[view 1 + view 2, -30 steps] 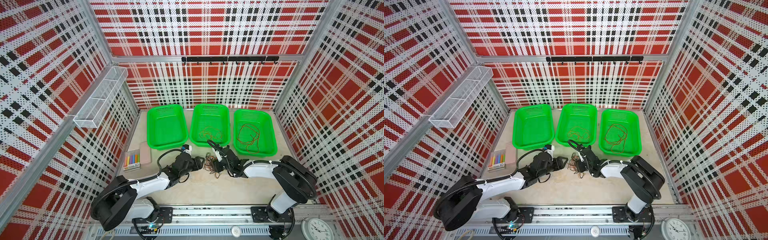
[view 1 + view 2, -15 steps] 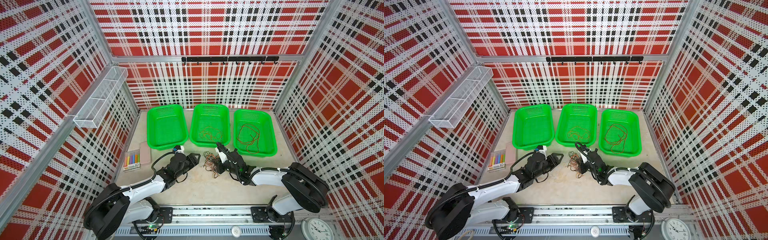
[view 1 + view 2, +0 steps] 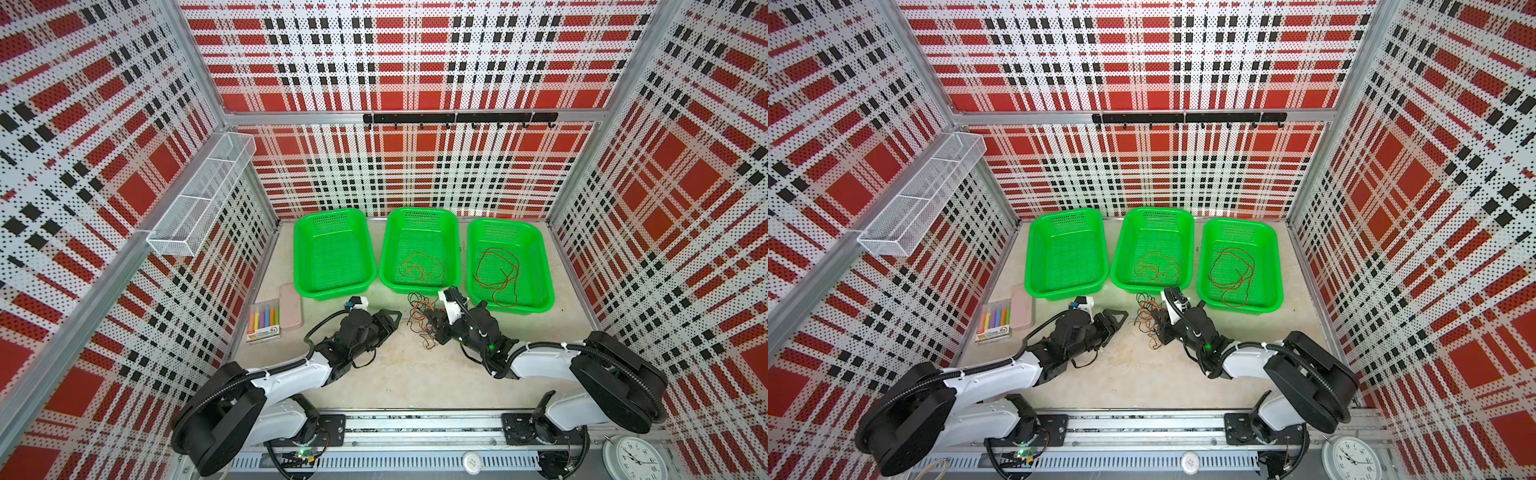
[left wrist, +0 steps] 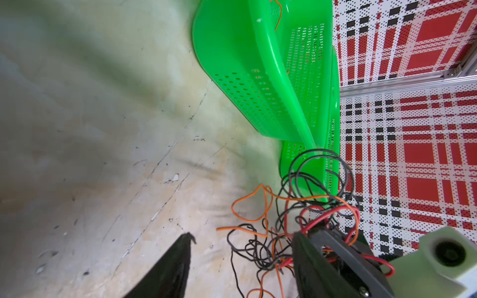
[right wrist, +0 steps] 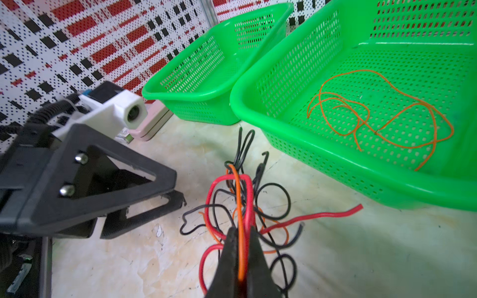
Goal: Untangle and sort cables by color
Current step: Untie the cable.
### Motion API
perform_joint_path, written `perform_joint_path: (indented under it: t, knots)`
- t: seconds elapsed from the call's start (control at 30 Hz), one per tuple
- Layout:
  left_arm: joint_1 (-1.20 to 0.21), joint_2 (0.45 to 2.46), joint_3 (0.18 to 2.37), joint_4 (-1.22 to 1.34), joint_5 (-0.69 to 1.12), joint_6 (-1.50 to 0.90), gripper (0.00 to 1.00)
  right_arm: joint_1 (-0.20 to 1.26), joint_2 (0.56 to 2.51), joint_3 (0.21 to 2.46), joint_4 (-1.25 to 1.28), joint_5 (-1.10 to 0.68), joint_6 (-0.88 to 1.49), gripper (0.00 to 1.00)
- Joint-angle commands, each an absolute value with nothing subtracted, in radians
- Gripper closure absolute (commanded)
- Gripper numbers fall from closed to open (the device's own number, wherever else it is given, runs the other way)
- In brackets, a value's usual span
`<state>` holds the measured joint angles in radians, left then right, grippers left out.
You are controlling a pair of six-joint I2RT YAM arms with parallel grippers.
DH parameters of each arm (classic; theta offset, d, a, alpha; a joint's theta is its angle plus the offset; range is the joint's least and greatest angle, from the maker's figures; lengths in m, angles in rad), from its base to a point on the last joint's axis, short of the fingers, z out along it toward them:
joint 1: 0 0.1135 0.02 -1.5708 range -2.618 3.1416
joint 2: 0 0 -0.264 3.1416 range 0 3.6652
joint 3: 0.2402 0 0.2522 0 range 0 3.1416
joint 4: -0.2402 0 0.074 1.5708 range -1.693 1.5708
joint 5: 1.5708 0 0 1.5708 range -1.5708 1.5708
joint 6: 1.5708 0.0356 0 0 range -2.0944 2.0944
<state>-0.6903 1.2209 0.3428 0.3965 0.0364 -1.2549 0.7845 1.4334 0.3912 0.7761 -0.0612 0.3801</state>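
The right gripper [image 5: 241,232] is clenched on a thin orange cable [image 5: 238,206] at the near edge of the knotted heap of black, orange and red cables [image 3: 422,316], which hangs partly lifted off the pale tabletop [image 3: 395,374] between the two arms. From the pinch the strand runs a short way ahead of the fingertips, then bends down into the heap, near the middle green perforated plastic basket [image 3: 422,212], where loose orange cables [image 3: 419,268] already lie. That basket sits off to this gripper's right, so a lift-and-carry that way looks like the natural line. A red strand [image 5: 249,196] enters the same pinch, and whether it is caught too cannot be told. The left gripper [image 3: 390,319] stands released, jaws apart, just beside the heap on its opposite side, touching no cable as far as the views show. It is well placed to pin the black loops [image 5: 273,196] while the right arm draws the orange one free.
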Motion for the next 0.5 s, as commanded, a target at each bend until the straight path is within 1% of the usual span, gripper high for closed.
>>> perform_joint_path:
  t: [0.0,0.3,0.47]
  knots:
    - [-0.698,1.229,0.335,0.439,0.054,-1.292,0.35,0.79,1.4,0.391,0.854,-0.026,0.37,1.0]
    - [-0.703,1.274,0.328,0.535,0.05,-1.396,0.34,0.792,1.425,0.368,0.983,-0.05,0.39,1.0]
    - [-0.701,1.301,0.298,0.647,0.041,-1.482,0.38,0.793,1.442,0.366,1.009,-0.069,0.393,1.0]
